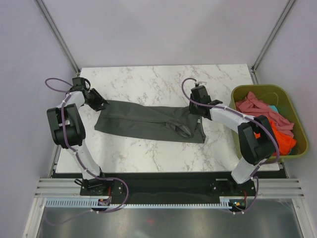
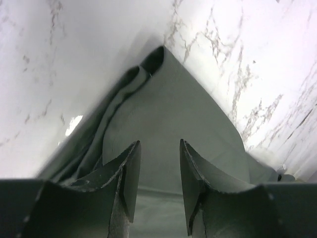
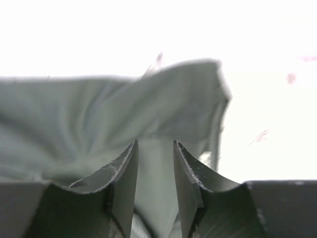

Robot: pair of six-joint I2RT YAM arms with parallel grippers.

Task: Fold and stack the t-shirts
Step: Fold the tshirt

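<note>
Two claws over one shirt. Top view: charcoal t-shirt [image 1: 148, 121] stretched across the table [image 1: 158, 82], left claw [image 1: 99, 104] over its far-left corner by the table's left edge, right claw [image 1: 198, 106] over the far-right corner near the bin [image 1: 257, 90] of orange tee [image 1: 285, 141] and pink tee [image 1: 255, 105]. I've got bare marble beyond and in front. Left wrist: claw narrow, cloth below the fingers. Right wrist: narrow too, above the cloth.

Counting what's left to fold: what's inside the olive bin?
A pink t-shirt and an orange t-shirt heaped in the olive bin. The right arm covers part of the pile; anything beneath can't be seen.
</note>
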